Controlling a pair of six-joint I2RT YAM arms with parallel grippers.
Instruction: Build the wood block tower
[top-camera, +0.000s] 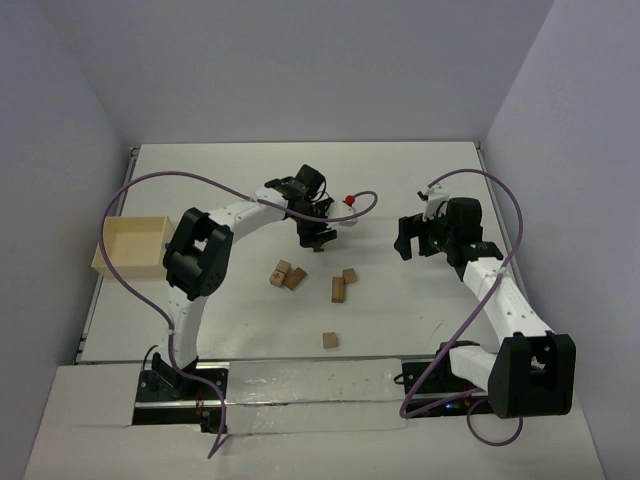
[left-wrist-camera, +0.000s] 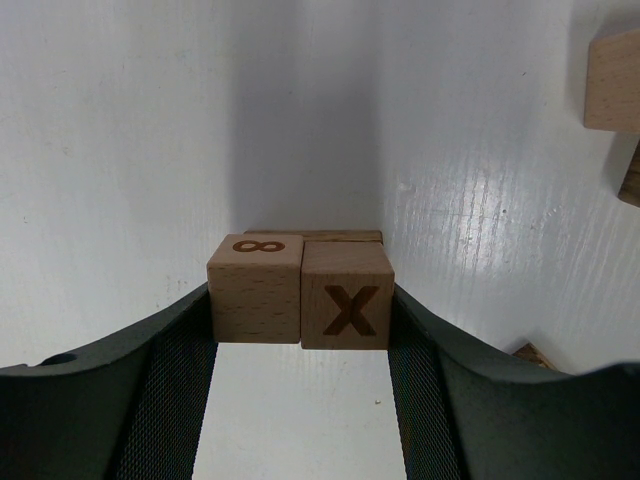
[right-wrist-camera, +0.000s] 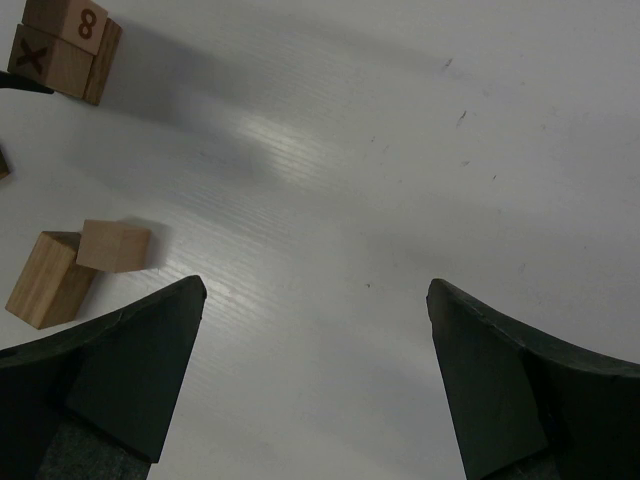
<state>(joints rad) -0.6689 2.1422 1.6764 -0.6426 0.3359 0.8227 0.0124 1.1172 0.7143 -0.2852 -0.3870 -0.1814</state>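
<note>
My left gripper (top-camera: 318, 238) (left-wrist-camera: 300, 300) is shut on two wood blocks held side by side, a cube marked 8 (left-wrist-camera: 255, 288) and a cube marked X (left-wrist-camera: 347, 295). One finger presses on each outer side. The edge of a third block (left-wrist-camera: 315, 236) shows just beneath them. The pair also shows in the right wrist view (right-wrist-camera: 58, 40). Several loose wood blocks lie near the table's middle (top-camera: 283, 270) (top-camera: 339, 289) (top-camera: 329, 340). The held pair sits stacked on the third block. My right gripper (top-camera: 405, 240) (right-wrist-camera: 315, 288) is open and empty over bare table.
A pale shallow tray (top-camera: 130, 245) sits at the table's left edge. A small red-and-white object (top-camera: 350, 201) is fixed to the left gripper. Two blocks (right-wrist-camera: 112, 246) (right-wrist-camera: 45, 280) lie left of the right gripper's fingers. More blocks (left-wrist-camera: 612, 80) lie to the left gripper's right.
</note>
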